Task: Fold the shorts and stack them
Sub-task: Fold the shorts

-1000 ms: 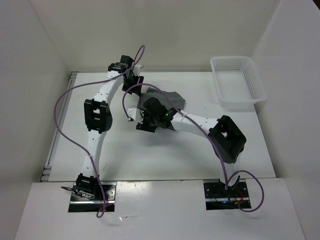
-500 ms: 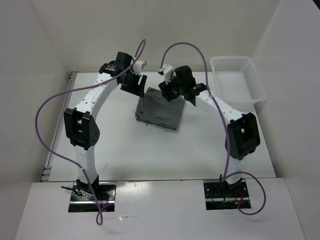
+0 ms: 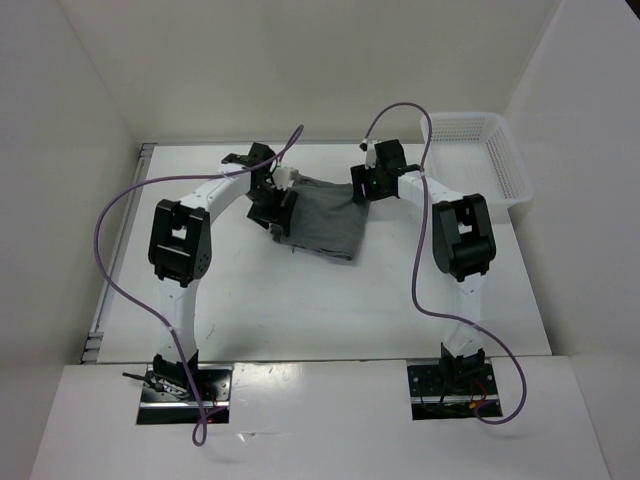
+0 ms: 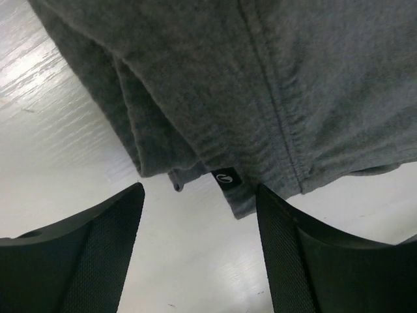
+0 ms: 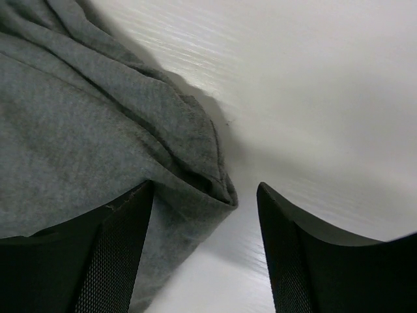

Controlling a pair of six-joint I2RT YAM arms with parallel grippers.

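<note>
The grey shorts [image 3: 325, 218] lie folded on the white table, at the middle far side. My left gripper [image 3: 277, 208] is at their left edge, open and empty; in the left wrist view the cloth [image 4: 260, 85] with a small black label [image 4: 227, 177] lies just beyond the fingertips [image 4: 104, 235]. My right gripper [image 3: 363, 188] is at their far right corner, open and empty; in the right wrist view a folded corner of the shorts [image 5: 130, 143] lies between the fingertips [image 5: 293, 248], not gripped.
A white mesh basket [image 3: 477, 162] stands at the far right of the table [image 3: 300, 300]. Purple cables loop above both arms. White walls close in the left, back and right sides.
Both arms have drawn in and come down to the shorts' edges. The left gripper moved from the far left corner to the left edge; the right gripper moved well right to the far right corner.
</note>
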